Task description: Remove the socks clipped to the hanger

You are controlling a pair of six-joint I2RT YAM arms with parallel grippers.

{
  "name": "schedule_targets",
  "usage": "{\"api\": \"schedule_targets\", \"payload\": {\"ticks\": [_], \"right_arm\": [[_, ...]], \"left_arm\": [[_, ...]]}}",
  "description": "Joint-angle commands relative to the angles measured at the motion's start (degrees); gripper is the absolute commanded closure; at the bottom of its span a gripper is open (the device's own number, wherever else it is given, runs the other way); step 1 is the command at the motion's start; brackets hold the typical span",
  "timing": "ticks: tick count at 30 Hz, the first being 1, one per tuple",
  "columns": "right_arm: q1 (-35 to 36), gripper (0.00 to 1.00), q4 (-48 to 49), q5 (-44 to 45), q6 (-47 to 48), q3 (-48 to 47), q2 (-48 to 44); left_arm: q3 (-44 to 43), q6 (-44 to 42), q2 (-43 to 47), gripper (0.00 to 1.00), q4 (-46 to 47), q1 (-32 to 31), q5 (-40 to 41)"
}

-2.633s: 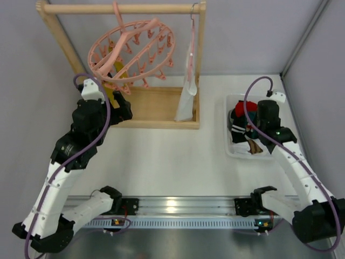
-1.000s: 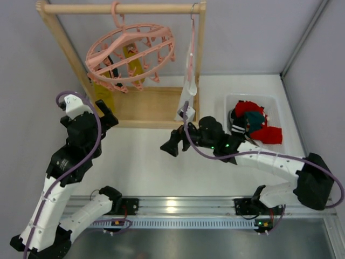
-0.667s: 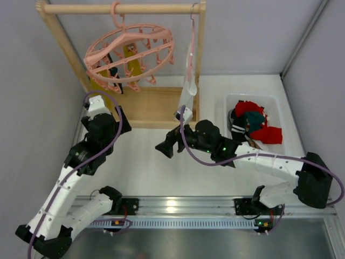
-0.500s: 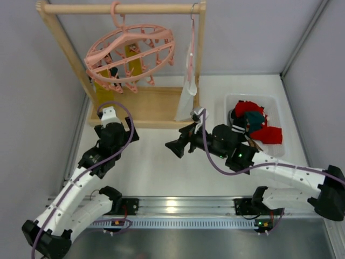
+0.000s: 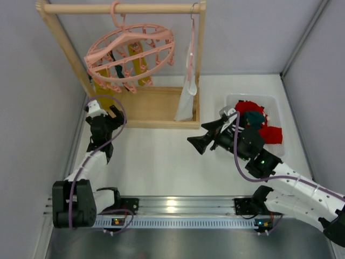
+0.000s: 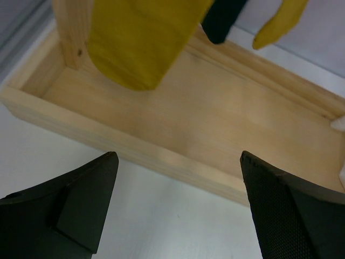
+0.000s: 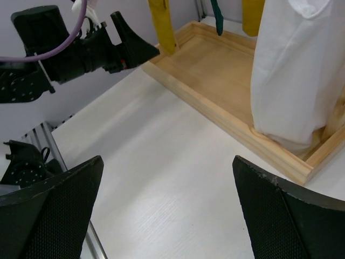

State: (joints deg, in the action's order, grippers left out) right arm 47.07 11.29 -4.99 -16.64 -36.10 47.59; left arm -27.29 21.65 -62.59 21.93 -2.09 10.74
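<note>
On table (image 5: 161,162), wooden rack (image 5: 124,8) bearing pink hanger (image 5: 129,56) with yellow and dark socks (image 5: 103,93) still clipped, white bin (image 5: 268,97) holding red and teal socks (image 5: 270,134), left hand (image 6: 178,162) and right hand (image 7: 168,162) empty, fingers apart: task judged partly done.

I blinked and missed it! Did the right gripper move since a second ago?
Yes. The right gripper slid rightward, away from the wooden rack's base and toward the white bin.
</note>
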Motion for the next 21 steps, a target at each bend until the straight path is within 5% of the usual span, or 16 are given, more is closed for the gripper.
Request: {"api": "schedule_targets", "payload": {"ticks": [1,7,21], "right_arm": [[-1.0,0.00,-0.3,-5.5,1.4,0.1,-2.3],[-0.9,0.01,-1.4,-8.6,2.3,0.0,-4.0],[-1.0,0.01,-1.0,-14.4,3.0,0.1,-5.9]], "left_arm": [[-4.3,-3.0,-5.4,0.02,13.3,9.0,-15.1],[-11.4,-9.4,-14.0,0.06,13.2,18.7,-35.1],[-17.6,-25.7,-22.8,0.03,9.6,19.2,-33.7]]}}
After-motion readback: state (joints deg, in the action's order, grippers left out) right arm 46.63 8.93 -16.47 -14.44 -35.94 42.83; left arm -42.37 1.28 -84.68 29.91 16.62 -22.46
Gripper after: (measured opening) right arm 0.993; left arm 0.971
